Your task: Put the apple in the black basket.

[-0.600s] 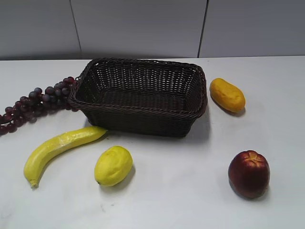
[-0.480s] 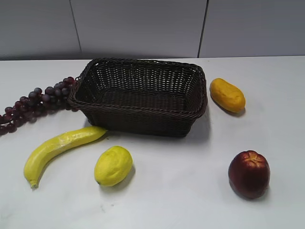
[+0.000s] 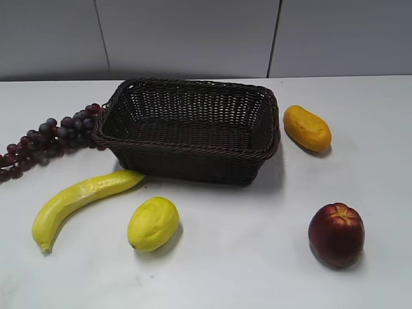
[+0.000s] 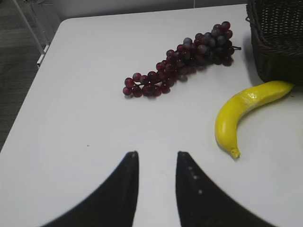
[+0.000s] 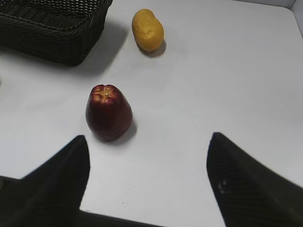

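Observation:
The dark red apple [image 3: 336, 234] stands on the white table at the front right, and shows in the right wrist view [image 5: 108, 113] too. The black woven basket [image 3: 193, 151] sits in the middle at the back, empty; its corner shows in both the right wrist view [image 5: 52, 28] and the left wrist view [image 4: 279, 42]. My right gripper [image 5: 149, 142] is open wide and empty, above the table's front edge, with the apple just beyond its left finger. My left gripper [image 4: 156, 156] is open with a narrow gap, empty, over bare table. Neither gripper shows in the exterior view.
A lemon [image 3: 153, 223] and a banana [image 3: 80, 197] lie at the front left. Dark grapes [image 3: 51, 135] lie left of the basket. An orange-yellow oblong fruit [image 3: 307, 127] lies right of the basket. The table's left edge [image 4: 33, 85] shows in the left wrist view.

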